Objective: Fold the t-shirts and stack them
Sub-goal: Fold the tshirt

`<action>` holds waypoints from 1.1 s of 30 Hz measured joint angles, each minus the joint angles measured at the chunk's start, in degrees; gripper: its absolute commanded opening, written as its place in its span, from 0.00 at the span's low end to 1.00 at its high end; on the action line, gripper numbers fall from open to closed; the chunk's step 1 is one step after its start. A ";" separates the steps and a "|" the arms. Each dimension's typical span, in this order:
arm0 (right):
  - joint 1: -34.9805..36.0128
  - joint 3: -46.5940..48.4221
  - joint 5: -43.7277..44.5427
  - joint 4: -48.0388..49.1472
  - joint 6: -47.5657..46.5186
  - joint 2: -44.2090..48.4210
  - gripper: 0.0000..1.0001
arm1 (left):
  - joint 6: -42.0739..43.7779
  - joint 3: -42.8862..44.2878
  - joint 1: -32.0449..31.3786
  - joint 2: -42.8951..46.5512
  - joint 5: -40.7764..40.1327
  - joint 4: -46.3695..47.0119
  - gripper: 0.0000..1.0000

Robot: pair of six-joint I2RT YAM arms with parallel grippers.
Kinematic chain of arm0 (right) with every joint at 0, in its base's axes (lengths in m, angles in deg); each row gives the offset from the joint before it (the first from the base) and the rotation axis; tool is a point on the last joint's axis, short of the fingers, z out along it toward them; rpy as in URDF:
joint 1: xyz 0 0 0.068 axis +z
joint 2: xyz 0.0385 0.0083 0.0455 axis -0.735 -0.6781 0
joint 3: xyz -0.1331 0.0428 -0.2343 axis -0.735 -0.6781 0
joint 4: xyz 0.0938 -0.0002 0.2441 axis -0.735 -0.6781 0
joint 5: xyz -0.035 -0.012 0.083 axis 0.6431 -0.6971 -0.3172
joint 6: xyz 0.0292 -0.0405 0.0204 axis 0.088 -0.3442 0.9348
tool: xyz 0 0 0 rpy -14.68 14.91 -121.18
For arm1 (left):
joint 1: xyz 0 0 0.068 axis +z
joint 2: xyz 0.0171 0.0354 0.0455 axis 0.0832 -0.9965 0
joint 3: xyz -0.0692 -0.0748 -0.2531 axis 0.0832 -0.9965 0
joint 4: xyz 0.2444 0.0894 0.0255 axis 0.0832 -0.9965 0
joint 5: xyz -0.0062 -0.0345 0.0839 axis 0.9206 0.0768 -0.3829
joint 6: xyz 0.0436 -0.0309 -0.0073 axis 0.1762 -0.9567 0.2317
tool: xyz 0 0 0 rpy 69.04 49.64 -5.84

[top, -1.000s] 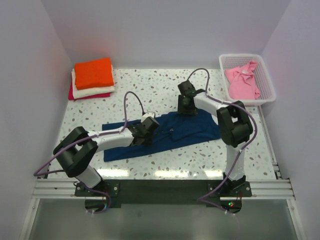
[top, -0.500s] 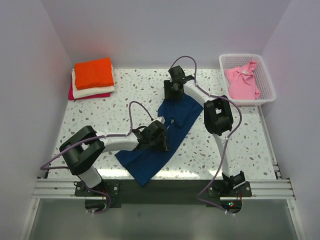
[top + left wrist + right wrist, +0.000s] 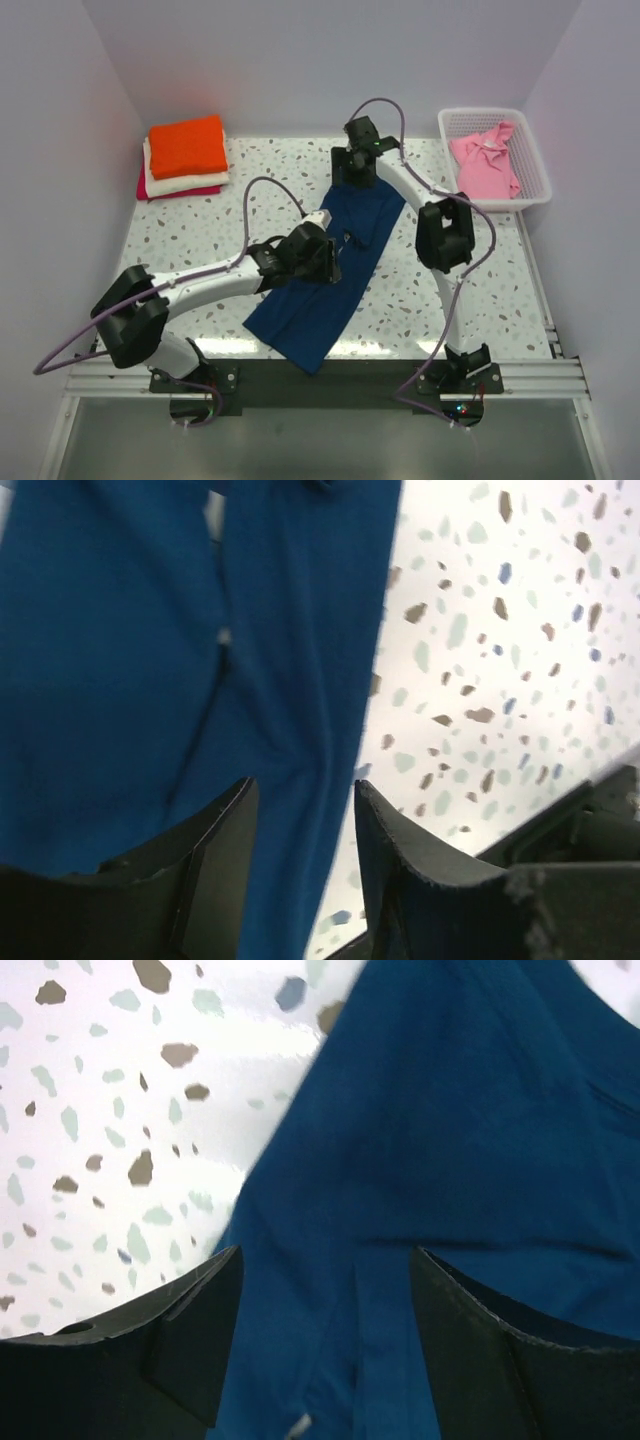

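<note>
- Near edge of table (image 3: 180, 255): the navy t-shirt (image 3: 320, 300) is spread in a long diagonal band. Its near end hangs a little past the table edge; its far end lies toward the middle of the far side.
- Left gripper (image 3: 328, 265): set over the middle of the navy t-shirt. In the wrist view its fingers (image 3: 225, 830) are seen part open above the blue cloth, which shows in the gap between them.
- Right gripper (image 3: 355, 182): placed at the shirt's far end. Its fingers (image 3: 200, 1310) are part open above the same cloth.
- Far left corner: folded tees are stacked, orange t-shirt (image 3: 187, 145) on top, cream t-shirt (image 3: 185, 183) under it, magenta t-shirt (image 3: 195, 191) at the bottom.
- Far right corner: a pink t-shirt (image 3: 485, 165) is crumpled inside the white basket (image 3: 541, 190).
</note>
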 measured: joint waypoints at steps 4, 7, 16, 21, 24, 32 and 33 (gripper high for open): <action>-1.31 -8.17 2.56 -0.70 2.19 9.35 0.69 | 4.66 -0.04 0.39 5.73 -6.69 -6.93 0.42; -2.25 -18.21 3.91 1.55 4.26 17.94 0.67 | 7.10 -1.31 0.39 7.50 -9.35 -9.92 0.40; -2.82 -30.10 5.40 2.99 7.37 20.20 0.59 | 8.68 -11.04 0.37 8.15 -11.78 -15.26 0.37; -3.04 -29.18 5.64 3.30 7.39 15.26 0.57 | 7.15 -14.36 0.04 8.15 -11.67 -15.17 0.35; -3.28 -26.01 5.60 2.36 6.97 11.50 0.57 | 5.18 -16.00 -0.42 9.11 -11.39 -13.60 0.35; -3.50 -14.16 6.64 2.36 4.79 3.87 0.57 | -4.59 -22.47 -1.29 13.88 -7.19 -3.76 0.36; -3.54 -11.89 6.69 2.12 4.33 2.51 0.57 | -5.90 -22.80 -1.38 13.68 -6.32 -2.29 0.36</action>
